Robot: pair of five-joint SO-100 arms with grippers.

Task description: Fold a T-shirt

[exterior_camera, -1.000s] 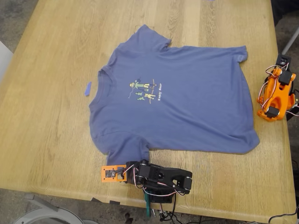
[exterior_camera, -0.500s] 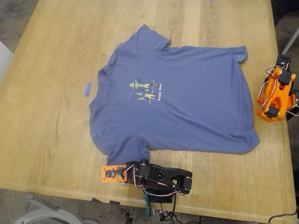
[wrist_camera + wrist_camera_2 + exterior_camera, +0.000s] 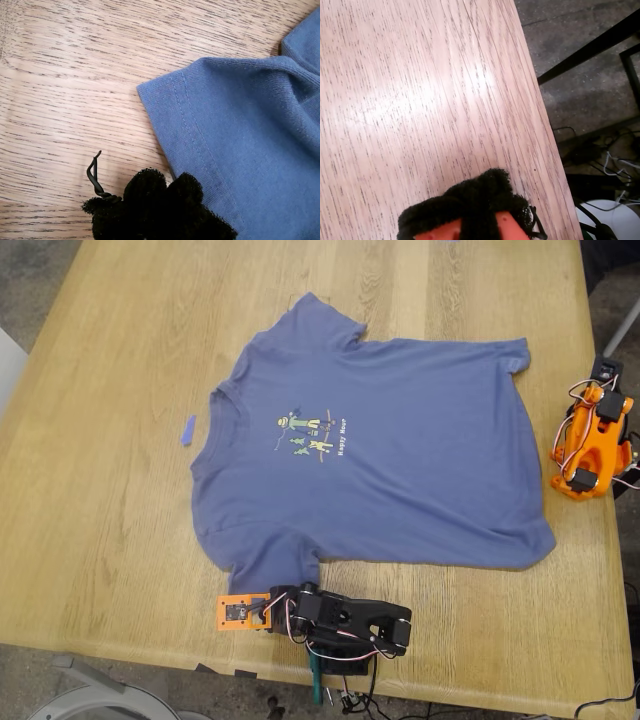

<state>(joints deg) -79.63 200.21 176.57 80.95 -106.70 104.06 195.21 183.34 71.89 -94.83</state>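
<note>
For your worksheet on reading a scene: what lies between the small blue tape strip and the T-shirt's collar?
Only bare wooden table, as the exterior view shows: the tape strip lies apart from the T-shirt, nothing between.

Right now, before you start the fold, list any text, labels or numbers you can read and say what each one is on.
"Happy Hour": white lettering on the chest of the T-shirt, beside its cartoon print; small, so this reading is uncertain.
The blue tape strip: no writing visible.
The black arm and the orange arm: no legible labels.
Both wrist views: no text.
</note>
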